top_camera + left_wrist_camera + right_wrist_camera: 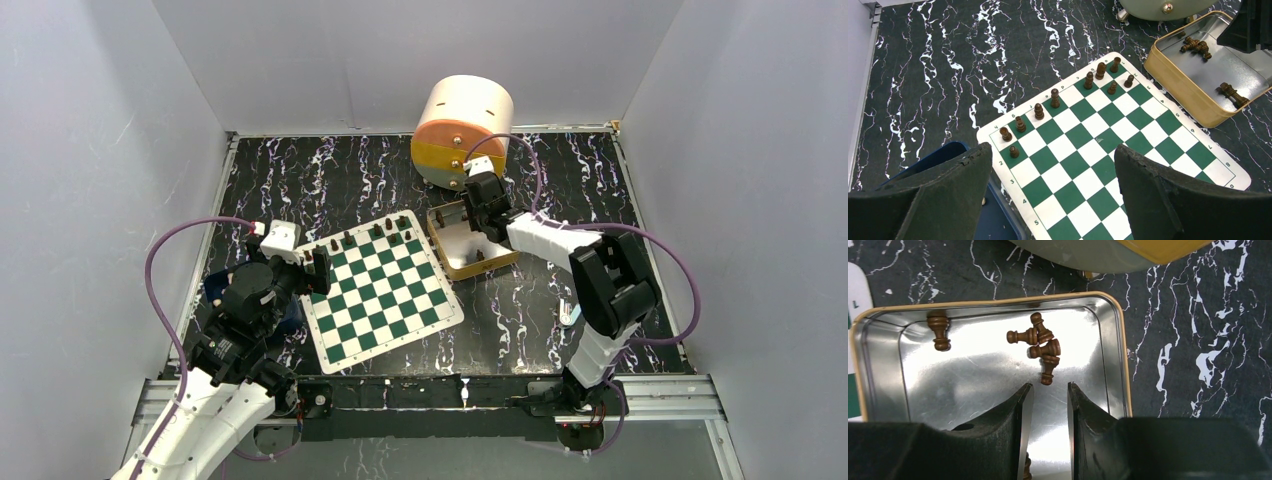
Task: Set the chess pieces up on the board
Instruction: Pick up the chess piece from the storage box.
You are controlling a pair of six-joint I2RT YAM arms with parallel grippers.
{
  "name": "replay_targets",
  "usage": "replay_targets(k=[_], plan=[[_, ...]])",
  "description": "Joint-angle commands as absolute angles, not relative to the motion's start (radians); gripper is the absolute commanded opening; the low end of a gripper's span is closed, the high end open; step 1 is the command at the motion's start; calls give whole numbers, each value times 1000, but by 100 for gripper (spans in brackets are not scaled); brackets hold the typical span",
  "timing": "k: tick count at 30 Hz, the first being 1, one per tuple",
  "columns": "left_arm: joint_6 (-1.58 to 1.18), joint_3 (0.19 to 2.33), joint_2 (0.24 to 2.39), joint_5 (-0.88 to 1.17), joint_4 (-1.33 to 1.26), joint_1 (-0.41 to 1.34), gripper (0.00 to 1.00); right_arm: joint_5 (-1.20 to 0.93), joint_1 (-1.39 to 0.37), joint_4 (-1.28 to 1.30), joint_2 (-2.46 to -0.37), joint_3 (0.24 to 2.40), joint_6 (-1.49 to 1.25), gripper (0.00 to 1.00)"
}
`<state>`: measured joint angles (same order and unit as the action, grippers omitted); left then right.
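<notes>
The green-and-white board (380, 290) lies in the middle of the table. Several dark brown chess pieces (1055, 98) stand along its far edge, with three more one row in. My left gripper (1052, 149) is wide open and empty, hovering over the board's left edge (318, 268). My right gripper (1049, 385) hangs in the tan tin tray (1125, 365), jaws a narrow gap apart with nothing between them. A cluster of pieces (1040, 342) lies just beyond its tips. Another piece (939, 330) lies at the tray's far left, and one (1026, 467) shows under the left finger.
A cream-and-yellow round container (462, 130) lies on its side behind the tray (470, 262). A dark blue tray (933, 157) sits under my left gripper, beside the board. A small metallic object (570, 315) lies near the right arm. White walls enclose the table.
</notes>
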<state>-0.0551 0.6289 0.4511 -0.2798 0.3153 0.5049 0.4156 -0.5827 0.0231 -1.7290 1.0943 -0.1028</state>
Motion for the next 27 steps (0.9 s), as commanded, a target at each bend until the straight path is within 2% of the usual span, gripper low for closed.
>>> replay_targets(k=[1,22,27], plan=[[-49,632,455,-279,303,503,88,397,-561,-41,-1767,1091,-125,40],[-48,631,459,-271,302,502,88,347,-526,-51,-1876,1109,-153,37],[-48,631,457,-270,302,502,88,345,-524,-50,-1883,1113,-151,30]])
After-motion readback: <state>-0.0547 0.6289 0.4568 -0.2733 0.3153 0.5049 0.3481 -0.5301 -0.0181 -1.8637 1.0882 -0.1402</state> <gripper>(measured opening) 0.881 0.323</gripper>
